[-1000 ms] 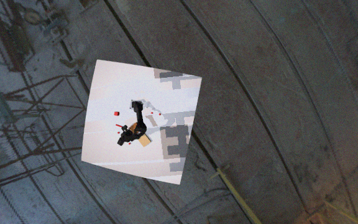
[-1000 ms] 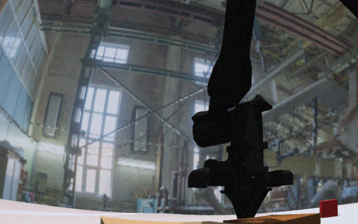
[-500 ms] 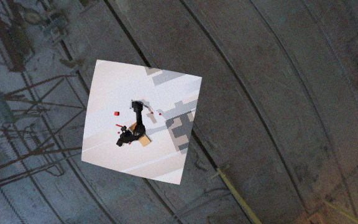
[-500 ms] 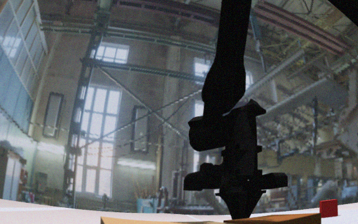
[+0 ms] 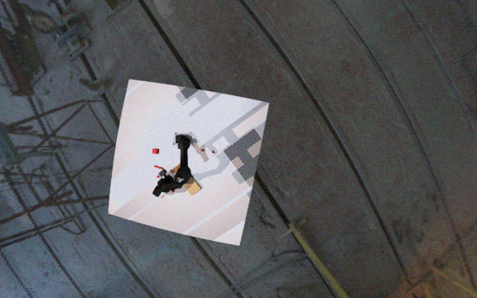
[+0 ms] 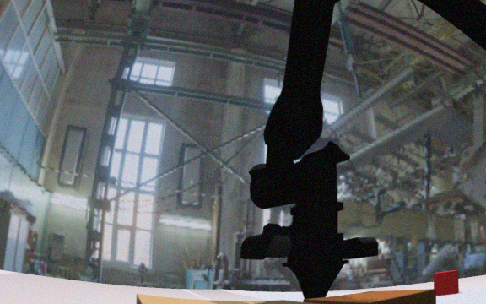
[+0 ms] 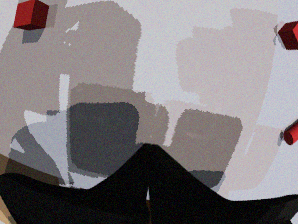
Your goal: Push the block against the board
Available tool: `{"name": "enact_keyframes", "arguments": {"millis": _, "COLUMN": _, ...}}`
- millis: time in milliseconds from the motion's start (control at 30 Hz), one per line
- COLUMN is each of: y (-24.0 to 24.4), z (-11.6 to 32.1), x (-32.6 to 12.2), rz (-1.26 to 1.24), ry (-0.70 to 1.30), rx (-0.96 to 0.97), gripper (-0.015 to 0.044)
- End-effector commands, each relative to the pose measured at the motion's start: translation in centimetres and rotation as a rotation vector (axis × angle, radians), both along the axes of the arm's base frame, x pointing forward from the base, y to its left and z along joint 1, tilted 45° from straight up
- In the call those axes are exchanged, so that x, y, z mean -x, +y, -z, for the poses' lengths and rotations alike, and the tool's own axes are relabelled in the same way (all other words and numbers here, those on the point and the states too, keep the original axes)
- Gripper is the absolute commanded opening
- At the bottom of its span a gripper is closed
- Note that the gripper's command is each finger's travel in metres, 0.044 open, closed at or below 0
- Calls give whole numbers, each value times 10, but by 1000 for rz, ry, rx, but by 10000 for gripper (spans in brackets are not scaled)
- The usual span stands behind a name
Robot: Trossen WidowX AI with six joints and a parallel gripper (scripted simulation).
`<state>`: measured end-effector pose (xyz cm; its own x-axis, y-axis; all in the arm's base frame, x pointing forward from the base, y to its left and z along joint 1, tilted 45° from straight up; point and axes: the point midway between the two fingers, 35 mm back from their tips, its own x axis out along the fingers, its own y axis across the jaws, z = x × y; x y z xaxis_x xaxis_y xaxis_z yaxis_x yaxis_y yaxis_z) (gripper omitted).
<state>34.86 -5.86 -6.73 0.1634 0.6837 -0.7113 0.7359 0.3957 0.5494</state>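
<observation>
A light tan wooden piece lies flat on the table, partly under the arm. An orange-brown wooden piece lies close to it. Which is the block and which the board, and whether their sides touch, I cannot tell; the arm and the frame's edge hide the place between them. My gripper is shut and empty, pointing down. Its tips are low at the orange-brown piece in the exterior view; contact cannot be told. In the wrist view the fingers hide most of that piece.
A red cube stands apart from the wooden pieces. A thin red rod lies near the arm. Small red pieces lie on the arm's other side. The wrist view shows a red block at top left.
</observation>
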Motion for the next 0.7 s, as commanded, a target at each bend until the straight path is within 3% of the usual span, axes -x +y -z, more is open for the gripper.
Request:
{"name": "enact_keyframes", "arguments": {"millis": 0, "y": -3, "z": 4, "x": -3, "rz": -6, "ry": 2, "rx": 1, "gripper": 0}}
{"name": "enact_keyframes", "arguments": {"millis": 233, "y": -38, "z": -34, "x": 5, "rz": -5, "ry": 2, "rx": 3, "gripper": 0}}
{"name": "enact_keyframes", "arguments": {"millis": 433, "y": -41, "z": -36, "x": 3, "rz": 13, "ry": -8, "rx": 6, "gripper": 0}}
{"name": "enact_keyframes", "arguments": {"millis": 667, "y": 6, "z": -84, "x": 46, "rz": 4, "ry": -2, "rx": 4, "gripper": 0}}
